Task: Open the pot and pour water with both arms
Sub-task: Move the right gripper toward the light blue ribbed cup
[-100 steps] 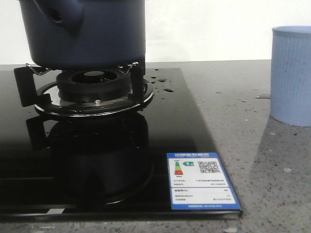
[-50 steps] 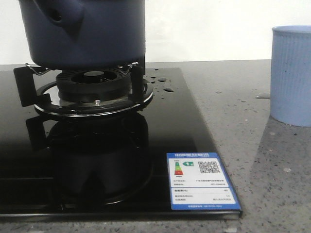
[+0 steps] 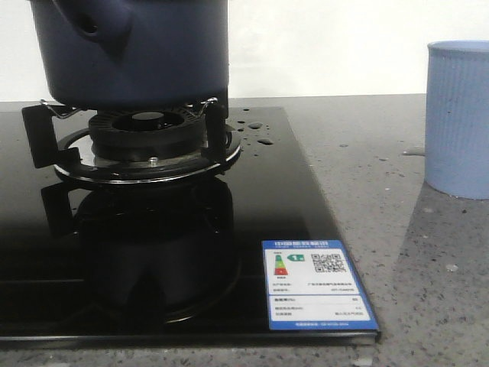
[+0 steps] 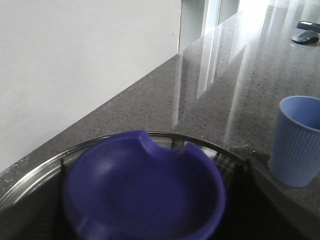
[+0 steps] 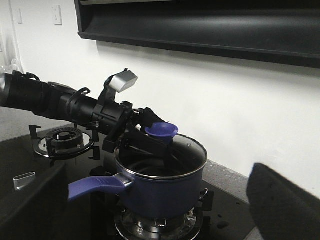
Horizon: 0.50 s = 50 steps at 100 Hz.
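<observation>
The dark navy pot (image 3: 137, 53) stands on the gas burner (image 3: 145, 141) at the back left; its handle end with a round hole (image 3: 95, 27) faces me. In the right wrist view the pot (image 5: 162, 187) shows its long blue handle (image 5: 95, 186) and glass lid (image 5: 187, 147). My left gripper (image 5: 155, 142) reaches in over the pot and is closed under the blue lid knob (image 5: 161, 131). The knob (image 4: 145, 190) fills the lower middle of the left wrist view, between the blurred fingers. Two dark, blurred fingers (image 5: 285, 200) of my right gripper show well off the pot, holding nothing.
A light blue ribbed cup (image 3: 458, 118) stands on the grey counter at the right, also in the left wrist view (image 4: 297, 140). The black glass hob (image 3: 290, 199) carries water drops (image 3: 260, 134) and a label (image 3: 317, 294). A second burner (image 5: 62, 140) lies beyond.
</observation>
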{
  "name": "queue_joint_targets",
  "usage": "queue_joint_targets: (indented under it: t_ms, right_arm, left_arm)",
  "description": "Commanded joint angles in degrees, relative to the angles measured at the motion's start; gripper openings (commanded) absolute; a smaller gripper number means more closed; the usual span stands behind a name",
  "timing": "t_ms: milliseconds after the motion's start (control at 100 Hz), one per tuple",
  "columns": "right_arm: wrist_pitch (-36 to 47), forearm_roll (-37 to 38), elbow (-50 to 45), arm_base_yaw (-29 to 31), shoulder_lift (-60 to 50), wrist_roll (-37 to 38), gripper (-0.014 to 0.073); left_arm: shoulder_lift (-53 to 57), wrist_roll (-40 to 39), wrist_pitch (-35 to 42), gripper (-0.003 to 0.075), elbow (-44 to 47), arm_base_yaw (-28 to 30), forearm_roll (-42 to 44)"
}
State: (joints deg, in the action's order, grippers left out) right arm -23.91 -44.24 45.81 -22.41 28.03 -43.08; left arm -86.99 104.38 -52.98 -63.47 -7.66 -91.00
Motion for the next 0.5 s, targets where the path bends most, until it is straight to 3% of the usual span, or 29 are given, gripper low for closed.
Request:
queue_joint_targets:
  t_ms: [0,80,140,370,490]
  right_arm:
    - [3.15,-0.64,1.88,-0.06,0.83,-0.56,0.0657]
    - [3.56,-0.64,1.88,-0.06,0.83,-0.56,0.0657]
    - [4.48,0.51,1.88,-0.06,0.83,-0.56,0.0657]
    - [8.56,12.52,-0.19,1.0,0.83,-0.46,0.0657]
    - [9.38,14.33,-4.43,3.8,0.93,-0.38,0.0657]
  left_arm:
    - [1.64,0.3,-1.59,0.0379,-1.85,-0.4,-4.15]
    - [1.64,0.3,-1.69,0.0278,-1.85,-0.4,-4.25]
    - [1.64,0.3,-1.93,0.0244,-1.85,-0.29,-4.25]
    - [5.4,0.3,-2.07,0.0244,-1.85,0.04,-5.16]
    - [9.44,0.3,-1.83,0.0244,-1.85,0.63,-5.93]
